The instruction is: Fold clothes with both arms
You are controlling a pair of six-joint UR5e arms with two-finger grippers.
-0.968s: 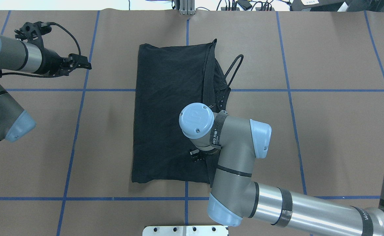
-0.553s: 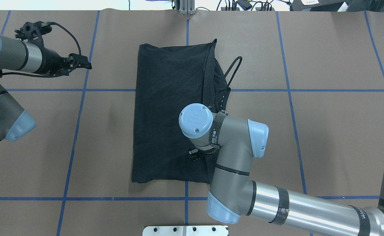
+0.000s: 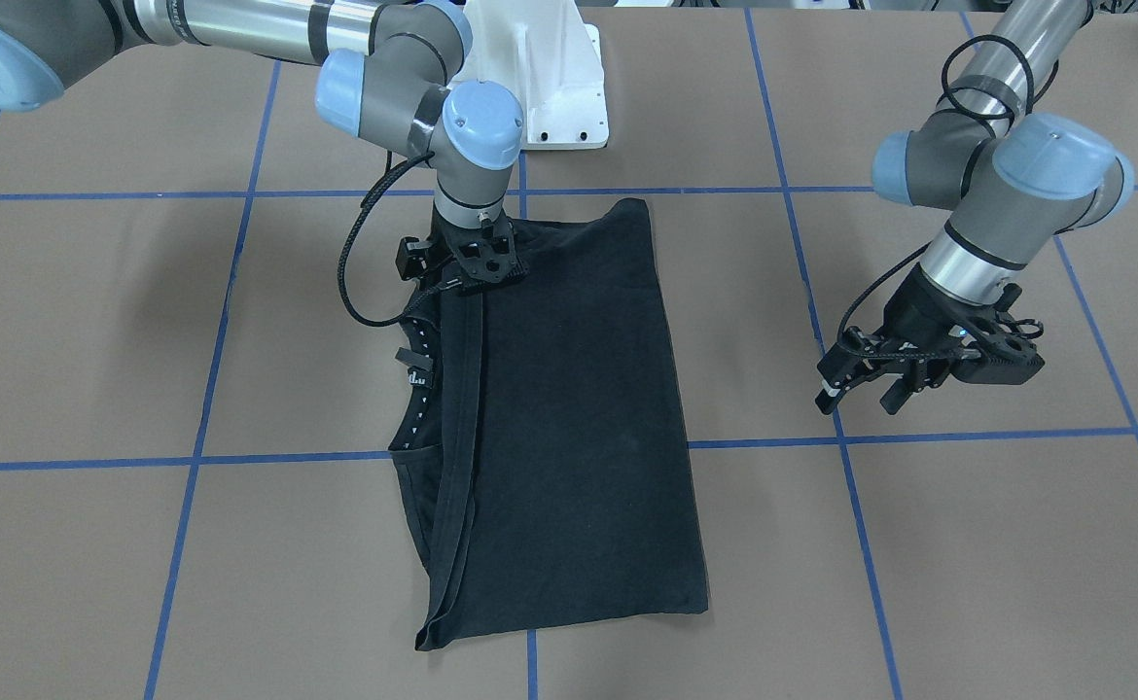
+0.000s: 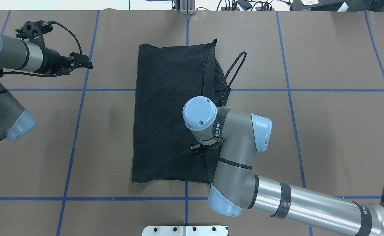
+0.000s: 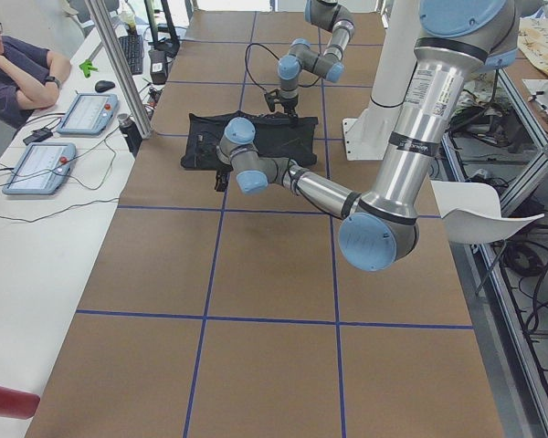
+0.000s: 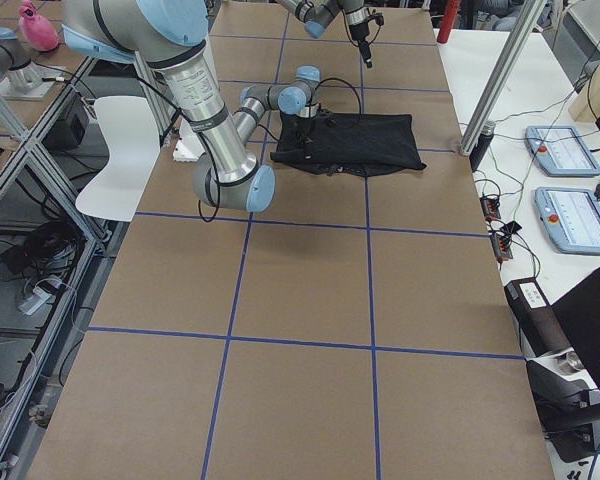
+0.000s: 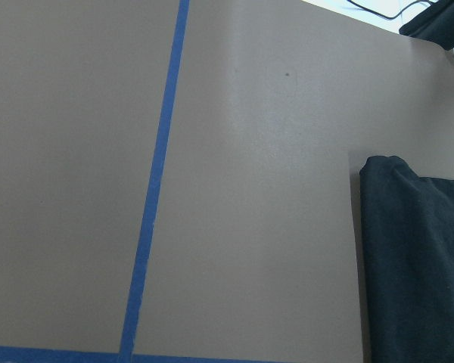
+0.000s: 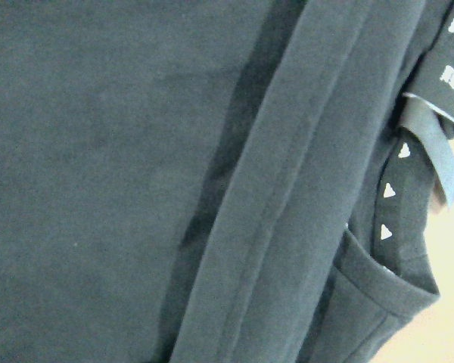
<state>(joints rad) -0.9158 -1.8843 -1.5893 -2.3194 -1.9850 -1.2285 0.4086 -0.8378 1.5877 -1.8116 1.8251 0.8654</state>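
1. Here the shirt lay in the middle of the table, folded along its length into a long narrow rectangle. The side folds looked done, and a crosswise fold was probably what was left
2. The right gripper stood straight down on the shirt's end nearest the robot, at the layered edge on the robot's right side. On that same side the collar peeked out. I judged the gripper was there to take or press this edge
3. Its fingers were hard to make out against the dark cloth, and the right wrist camera showed only fabric very near, but they were spread, not pinching the cloth
4. The left gripper hung over bare table, well apart from the shirt on the robot's left, with fingers spread and holding nothing. It seemed parked there so as not to disturb the cloth
5. The left wrist camera saw only one corner of the shirt at its side, which fits such a parked place
6. For a crosswise fold both grippers would need to hold one end, so the left gripper probably had to come over. One risk was that the thin layers slip apart when lifted
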